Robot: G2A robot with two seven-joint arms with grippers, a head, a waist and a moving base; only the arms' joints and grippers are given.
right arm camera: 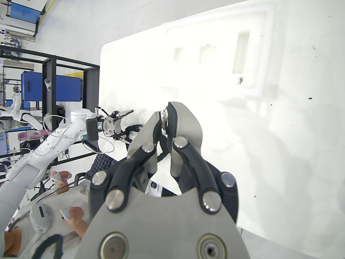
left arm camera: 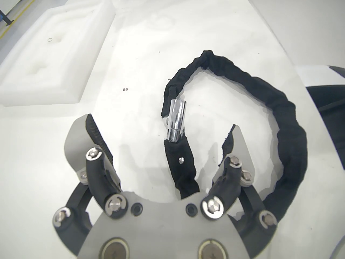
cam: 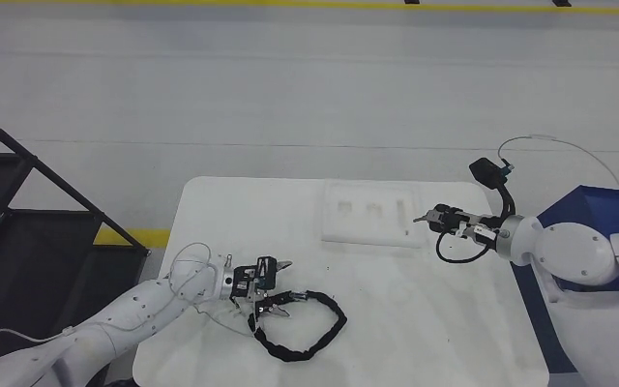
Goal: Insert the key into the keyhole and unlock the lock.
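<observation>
The left gripper (cam: 281, 287) hovers over the worktop, left of its middle. Its fingers are spread wide either side of the chain lock's (cam: 308, 337) chrome cylinder (left arm camera: 176, 121), and the black-sleeved loop lies close to the front edge. The right gripper (cam: 424, 219), fingers pinched on the key (right arm camera: 163, 116), hangs at the foam tray's (cam: 377, 238) right end, toward the back edge. Bare worktop lies between the two.

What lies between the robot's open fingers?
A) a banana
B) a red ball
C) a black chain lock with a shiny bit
C: the black chain lock and its shiny metal cylinder lie between the open fingers of the left gripper.
</observation>
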